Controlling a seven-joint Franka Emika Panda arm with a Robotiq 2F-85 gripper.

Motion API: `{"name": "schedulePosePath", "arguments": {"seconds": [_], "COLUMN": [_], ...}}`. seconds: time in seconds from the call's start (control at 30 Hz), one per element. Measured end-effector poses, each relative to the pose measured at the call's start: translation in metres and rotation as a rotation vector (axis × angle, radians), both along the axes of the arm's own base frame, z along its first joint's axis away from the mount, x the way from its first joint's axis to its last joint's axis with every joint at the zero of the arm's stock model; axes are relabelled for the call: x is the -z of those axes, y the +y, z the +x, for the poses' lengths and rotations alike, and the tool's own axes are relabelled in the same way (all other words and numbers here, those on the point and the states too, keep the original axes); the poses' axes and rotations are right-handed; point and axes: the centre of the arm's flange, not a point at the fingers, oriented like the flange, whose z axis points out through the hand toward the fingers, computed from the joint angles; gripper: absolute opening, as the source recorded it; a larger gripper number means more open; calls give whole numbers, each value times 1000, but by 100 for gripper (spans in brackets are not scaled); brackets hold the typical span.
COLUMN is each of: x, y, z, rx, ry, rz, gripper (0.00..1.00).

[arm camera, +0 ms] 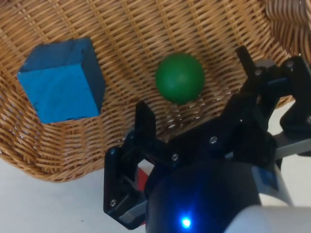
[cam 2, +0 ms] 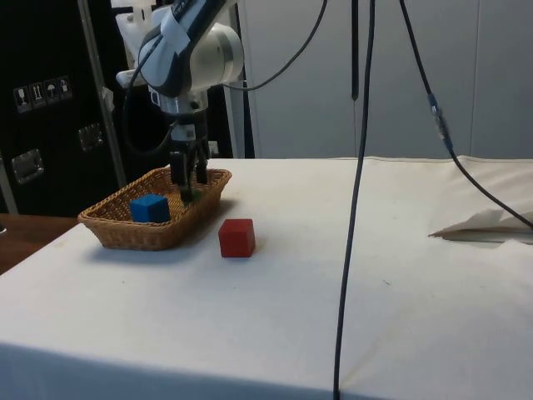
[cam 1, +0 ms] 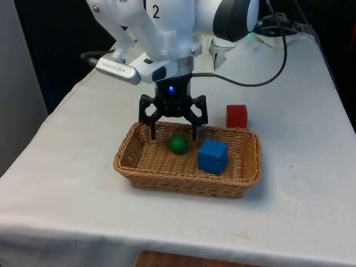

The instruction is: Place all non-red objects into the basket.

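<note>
**A:** On a table under a plain white cloth [cam 1: 72, 183], soft-looking, a few creases toward the far end in the side view. Dark cabinets with metal latches behind, pale panels next to those. Black cables [cam 2: 360, 167] hanging down across the side view. Anything else up there?

**B:** Near the middle of the cloth, a shallow rectangular basket of woven tan wicker [cam 1: 245, 167], tight ribbed weave, rolled rim. Inside, a small smooth round green ball [cam 1: 178, 144] and a matte blue cube with sharp edges [cam 1: 213, 156], a bit tilted on the weave. Close together, apparently not touching, going by the wrist view. Both non-red pieces in the basket then.

**A:** And the red one?

**B:** Outside. A solid red cube [cam 1: 237, 116], flat-faced, sitting on the cloth just beside the basket's far rim, toward the front view's right. In the side view, standing clear of the wicker wall.

**A:** Gripper?

**B:** Black two-finger gripper [cam 1: 173, 133], hard angular plastic, hanging straight down over the basket with tips dipping inside the rim. Fingers spread apart, nothing between them, green ball lying on the weave right below the gap. No contact visible.
</note>
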Motion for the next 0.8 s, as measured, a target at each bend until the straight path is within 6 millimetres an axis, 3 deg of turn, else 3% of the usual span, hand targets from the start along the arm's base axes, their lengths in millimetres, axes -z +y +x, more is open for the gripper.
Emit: {"name": "schedulePosePath", "arguments": {"seconds": [0.23,0.43,0.8], "x": [-19,-45,-74], "y": [-3,-4,-6], "z": [-2,-15,-34], "rx": [15,33,38], "ry": [-1,-9,-13], "rz": [19,48,74], "gripper": [100,100,100]}}
